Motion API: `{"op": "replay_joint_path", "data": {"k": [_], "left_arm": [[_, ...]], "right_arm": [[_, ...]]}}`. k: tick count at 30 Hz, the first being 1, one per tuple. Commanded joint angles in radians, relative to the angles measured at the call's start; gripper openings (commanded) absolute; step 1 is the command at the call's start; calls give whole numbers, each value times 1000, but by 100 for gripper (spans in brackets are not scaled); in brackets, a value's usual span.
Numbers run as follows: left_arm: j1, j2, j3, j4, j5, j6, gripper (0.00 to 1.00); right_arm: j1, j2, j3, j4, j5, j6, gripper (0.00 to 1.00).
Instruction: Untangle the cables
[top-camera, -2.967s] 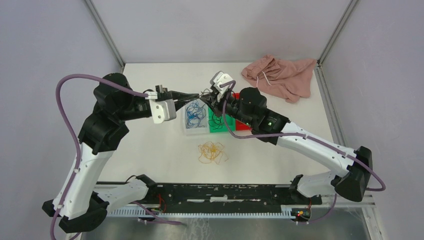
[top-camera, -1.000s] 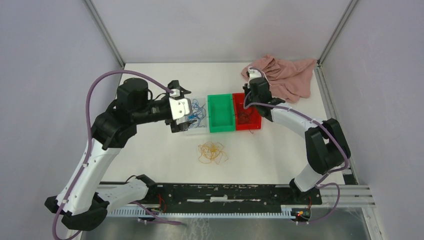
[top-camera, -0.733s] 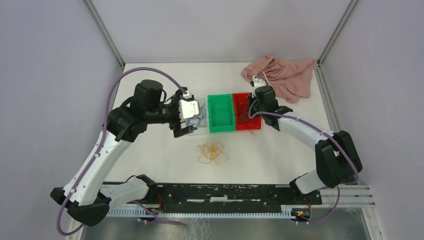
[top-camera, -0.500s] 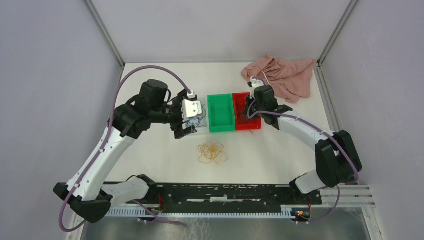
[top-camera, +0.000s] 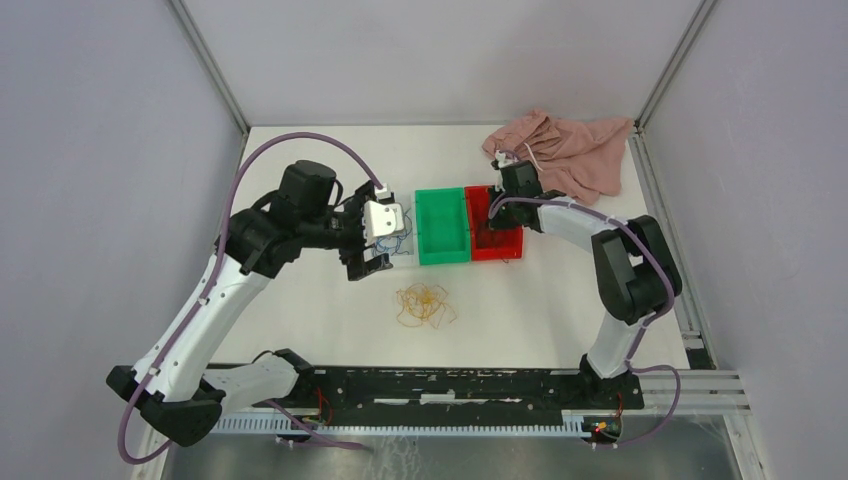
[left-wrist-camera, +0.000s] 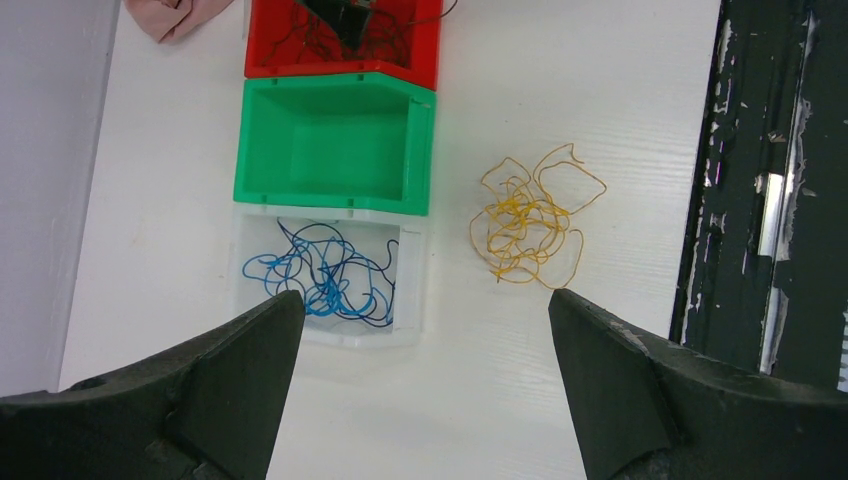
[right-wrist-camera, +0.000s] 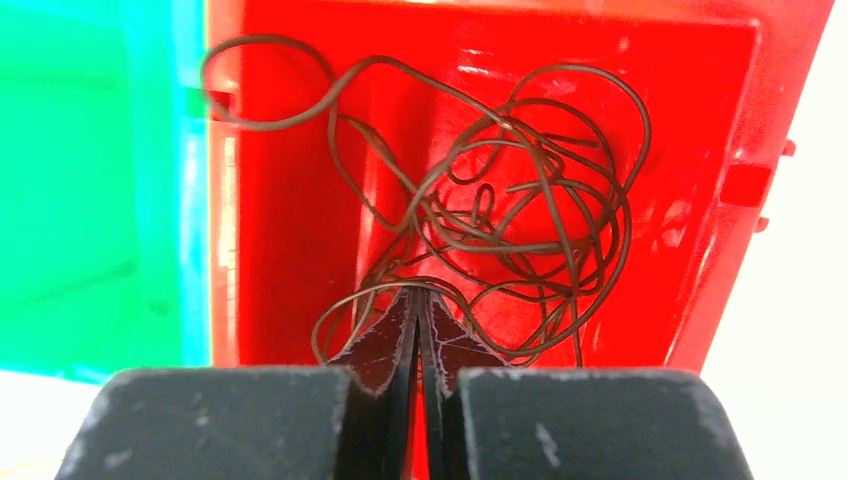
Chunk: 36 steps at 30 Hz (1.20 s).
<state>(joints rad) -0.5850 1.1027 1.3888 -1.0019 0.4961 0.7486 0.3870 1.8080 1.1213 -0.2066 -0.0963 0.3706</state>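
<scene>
Fingers (right-wrist-camera: 385, 345) closed; red bin (right-wrist-camera: 290, 250) w/ cables (right-wrist-camera: 500, 240)

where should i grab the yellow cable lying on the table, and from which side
Take the yellow cable at its dense middle, where the strands cross, coming straight down from above. It lies flat and loose on the table, so a side approach would likely just push it. The open left claw looks the nearer one.
</scene>
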Motion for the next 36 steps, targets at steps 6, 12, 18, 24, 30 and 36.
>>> {"op": "replay_joint_path", "data": {"k": [6, 12, 18, 24, 30, 36], "left_arm": [[11, 2, -24, 2, 5, 21, 99], [163, 41, -82, 25, 95, 9, 99], [331, 37, -172, 64, 145, 20, 99], [355, -25, -253, 103, 130, -15, 99], [355, -63, -264, 126, 132, -54, 99], [355, -77, -251, 131, 147, -76, 99]], "right_arm": [[31, -298, -27, 62, -60, -43, 32], [182, -515, -161, 58, -49, -163, 47], [345, -493, -228, 150, -254, -356, 49], [432, -275, -69, 26, -356, -588, 47], [493, -91, 98, -113, -422, -736, 45], [521, 5, 172, -141, -394, -781, 43]]}}
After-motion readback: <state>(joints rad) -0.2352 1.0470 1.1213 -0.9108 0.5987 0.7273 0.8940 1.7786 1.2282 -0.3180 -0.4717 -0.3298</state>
